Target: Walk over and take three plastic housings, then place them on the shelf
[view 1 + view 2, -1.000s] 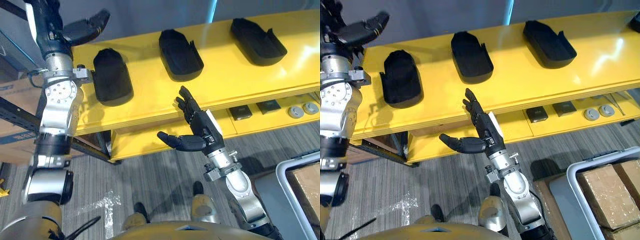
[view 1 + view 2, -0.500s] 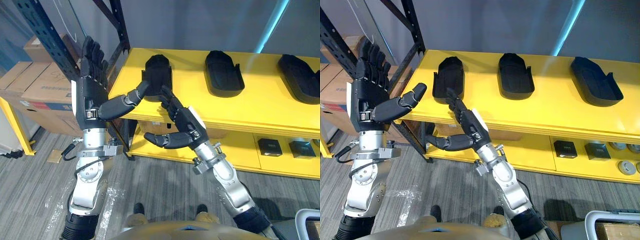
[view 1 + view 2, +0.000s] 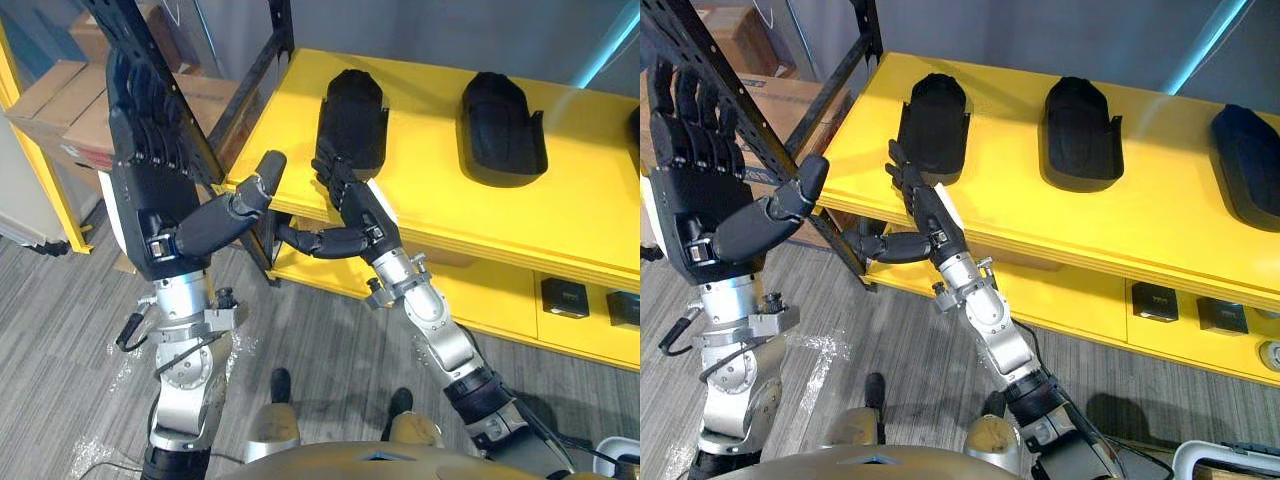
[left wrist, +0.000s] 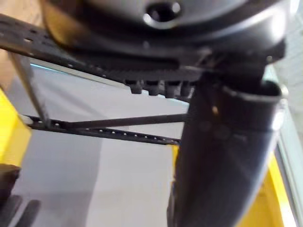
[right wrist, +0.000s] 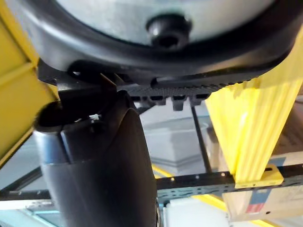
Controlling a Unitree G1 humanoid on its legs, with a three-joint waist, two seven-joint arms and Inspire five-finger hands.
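While housings (image 3: 1080, 130) lie on the shelf (image 3: 1020, 215), left hand (image 3: 700, 200) spreads wide; right hand (image 3: 928, 218) likewise.

Eye views share the yellow shelf (image 3: 440, 210) from above; wrist views look out very close.

- Yellow shelf (image 3: 1040, 215), top level: three black housings (image 3: 933, 125) (image 3: 1080, 132) (image 3: 1248, 162) in a row, apart.
- Lower level: two small black boxes (image 3: 1154, 300) (image 3: 1221, 314) side by side.

A yellow shelf (image 3: 590, 200) stands on a grey wood-grain floor (image 3: 80, 330) against a grey wall (image 3: 420, 30). A black perforated rack (image 3: 870, 25) rises just beside the shelf's end, with cardboard boxes (image 3: 50, 95) beyond it. A pale blue light strip (image 3: 1207, 50) slants behind the shelf.
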